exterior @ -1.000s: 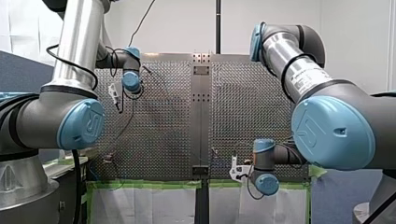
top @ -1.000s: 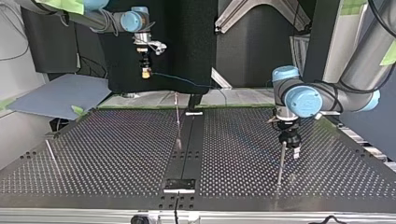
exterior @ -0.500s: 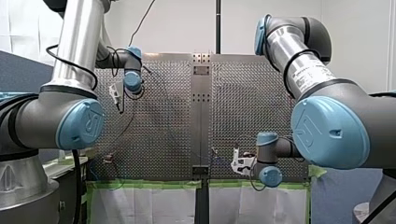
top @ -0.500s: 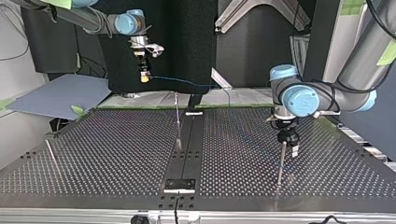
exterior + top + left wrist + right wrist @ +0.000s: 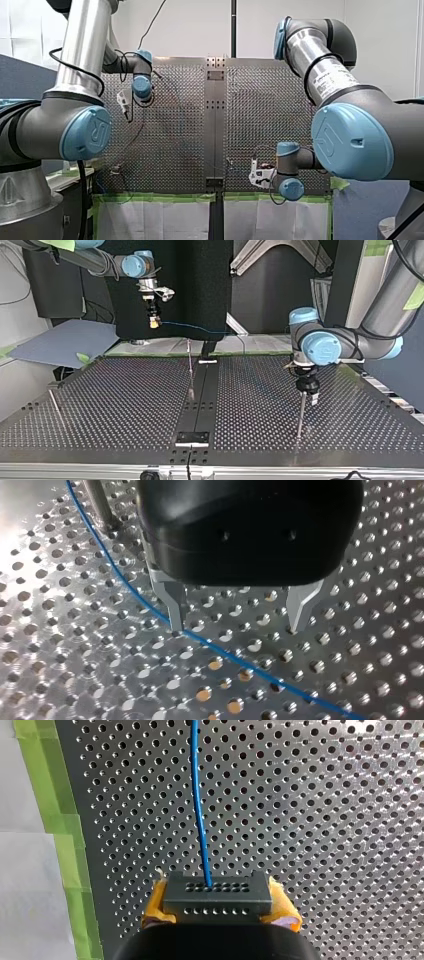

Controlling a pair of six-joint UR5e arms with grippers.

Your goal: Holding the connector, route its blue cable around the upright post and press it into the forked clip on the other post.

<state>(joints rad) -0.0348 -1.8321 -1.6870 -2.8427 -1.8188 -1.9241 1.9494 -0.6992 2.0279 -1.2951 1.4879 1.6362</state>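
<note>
The perforated table [image 5: 125,405] is filling most of the scene, and the two arms are reaching over it well apart from each other. In the top view the right claw [image 5: 154,322] is hanging high beyond the table's far edge. The left claw [image 5: 307,391] is pointing down just beside a thin post [image 5: 300,417]. A second post [image 5: 190,371] is standing between the two claws. I cannot tell whether its tip is forked. The front view is giving only the arms' places, and both claws are too small there to read.

The wrist views are supplying the rest. The left claw's metal fingers [image 5: 172,600] are standing wide apart and gripping nothing, with the post rising just beside one of them. The right claw's yellow pads [image 5: 282,909] are closing tight on the dark connector [image 5: 218,890], one on each side. The blue cable [image 5: 199,805] is leaving the connector's face and running straight ahead of that claw, with green tape [image 5: 55,810] off to one side. The same cable is crossing the table close under one left fingertip and on beneath the gap, though I cannot tell whether it is touching.
</note>
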